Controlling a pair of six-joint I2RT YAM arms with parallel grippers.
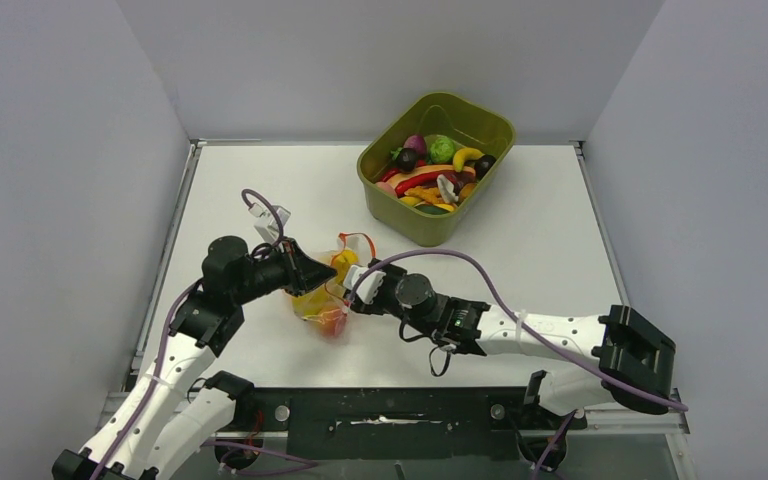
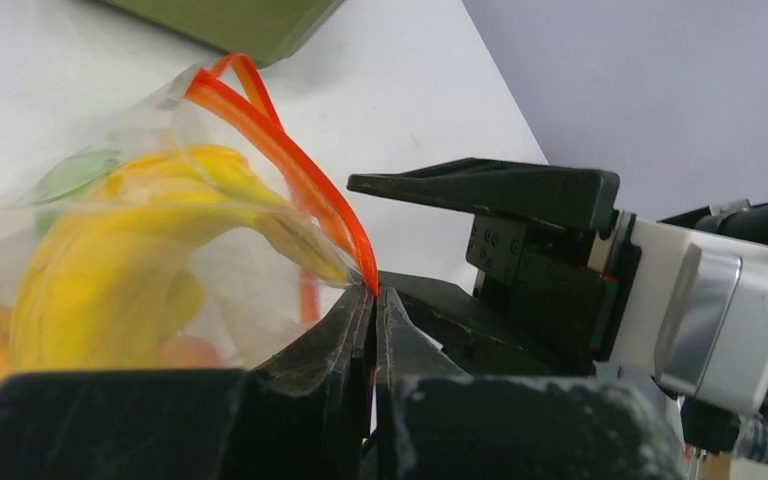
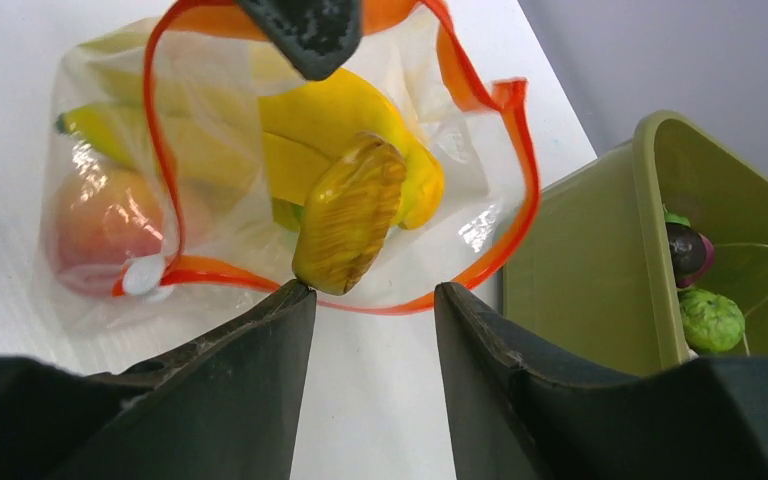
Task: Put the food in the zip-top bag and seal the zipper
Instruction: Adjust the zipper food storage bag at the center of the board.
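The clear zip-top bag (image 1: 325, 290) lies mid-table with its mouth held open. Inside are yellow bananas (image 3: 345, 125), a peach (image 3: 100, 225) and a yellow-brown ridged piece (image 3: 350, 215) at the mouth. The orange-red zipper (image 3: 520, 190) loops round the open mouth and shows in the left wrist view (image 2: 290, 160) too. My left gripper (image 2: 374, 293) is shut on the zipper edge and holds the bag's mouth up. My right gripper (image 3: 372, 292) is open and empty just outside the mouth; its left fingertip (image 3: 295, 300) touches the ridged piece.
An olive-green tub (image 1: 392, 200) with several more toy fruits and vegetables stands at the back right, close behind the bag; its wall shows in the right wrist view (image 3: 580, 270). Grey walls stand on the left, right and back of the white table (image 1: 540, 250).
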